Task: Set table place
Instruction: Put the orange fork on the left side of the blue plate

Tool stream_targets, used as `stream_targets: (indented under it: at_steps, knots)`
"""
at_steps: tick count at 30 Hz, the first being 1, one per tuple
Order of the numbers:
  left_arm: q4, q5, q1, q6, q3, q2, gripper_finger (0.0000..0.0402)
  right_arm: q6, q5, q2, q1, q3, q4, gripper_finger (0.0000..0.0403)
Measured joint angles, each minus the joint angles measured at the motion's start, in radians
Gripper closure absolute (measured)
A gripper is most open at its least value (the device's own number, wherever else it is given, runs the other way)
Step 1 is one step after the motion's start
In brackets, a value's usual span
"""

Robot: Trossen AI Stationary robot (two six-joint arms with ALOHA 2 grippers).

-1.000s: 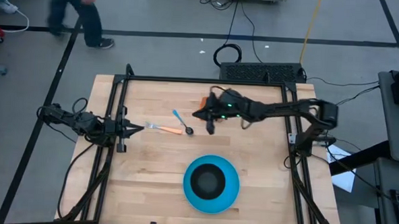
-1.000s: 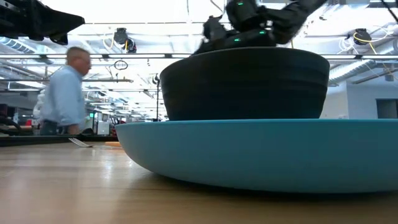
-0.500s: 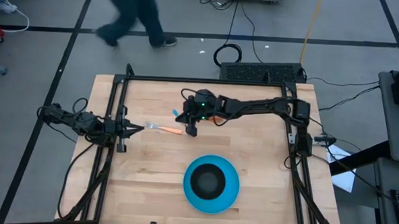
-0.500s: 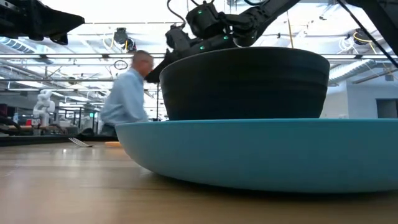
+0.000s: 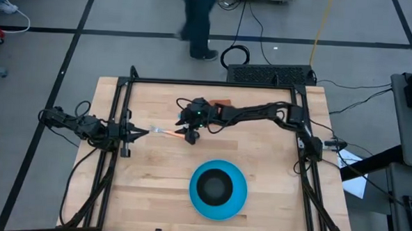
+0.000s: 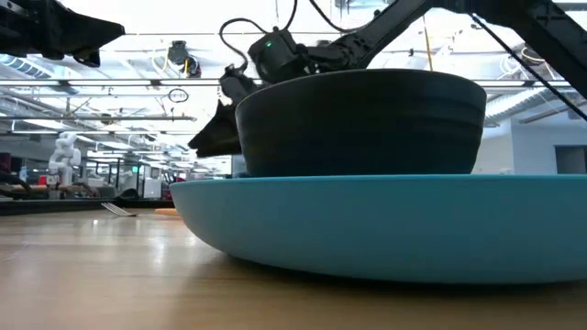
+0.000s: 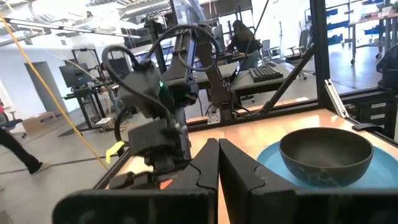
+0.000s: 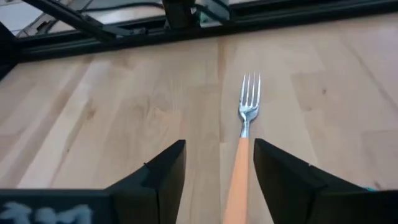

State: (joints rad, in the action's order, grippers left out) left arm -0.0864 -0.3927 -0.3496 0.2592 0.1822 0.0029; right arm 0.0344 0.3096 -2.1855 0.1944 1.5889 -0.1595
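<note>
The blue plate (image 5: pixel 218 190) sits on the desk (image 5: pixel 154 190) near its front edge, and the black bowl (image 5: pixel 215 185) stands upright in the plate's centre. In the low view the bowl (image 6: pixel 359 124) rests inside the plate (image 6: pixel 385 225); whether the bowl holds anything cannot be told.

The fork (image 5: pixel 170 133) lies flat on the desk, behind and to the left of the plate, well apart from it. Its metal tines point toward the left edge of the desk and its orange handle runs toward the right hand. In the right wrist view the fork (image 8: pixel 242 149) lies between the two fingers (image 8: pixel 158 177), which stand apart on either side of the handle without closing on it.

The right hand (image 5: pixel 191 134) hangs over the handle end of the fork, behind the plate. It is spread open and grips nothing.

The left hand (image 5: pixel 141 133) waits at the left edge of the desk, level with the fork tines and just beside them. In the left wrist view its fingers (image 7: pixel 208 171) are pressed together with nothing between them.

The spoon is hidden under the right arm and cannot be made out. A small orange object (image 5: pixel 222 104) shows behind the right arm, partly covered. A person (image 5: pixel 196 24) is on the floor beyond the desk, cut off at the frame edge.
</note>
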Motion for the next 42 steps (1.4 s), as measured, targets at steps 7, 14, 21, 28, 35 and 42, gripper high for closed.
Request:
stream_targets:
  at_steps: [7, 14, 21, 28, 35, 42]
  knots:
    - [-0.002, 0.000, 0.000, -0.002, 0.000, 0.000, 0.0385, 0.052, -0.001, -0.056, 0.000, 0.025, 0.002, 0.0218]
    - [-0.002, 0.001, 0.000, -0.002, 0.000, 0.000, 0.0385, 0.096, -0.040, -0.073, 0.000, 0.025, 0.021, 0.0218]
    - [-0.003, 0.001, 0.000, -0.003, 0.000, 0.000, 0.0385, 0.137, -0.130, -0.072, 0.000, 0.025, 0.042, 0.0218]
    - [-0.003, 0.002, 0.000, -0.003, 0.000, 0.000, 0.0385, 0.108, -0.180, -0.072, -0.017, 0.025, 0.066, 0.0218]
    - [-0.003, 0.002, 0.000, -0.006, 0.000, 0.000, 0.0385, 0.048, -0.183, -0.078, -0.039, 0.024, 0.060, 0.0218]
    - [-0.005, 0.003, 0.000, -0.004, 0.000, 0.000, 0.0385, 0.006, -0.183, -0.120, -0.041, 0.023, 0.029, 0.0218]
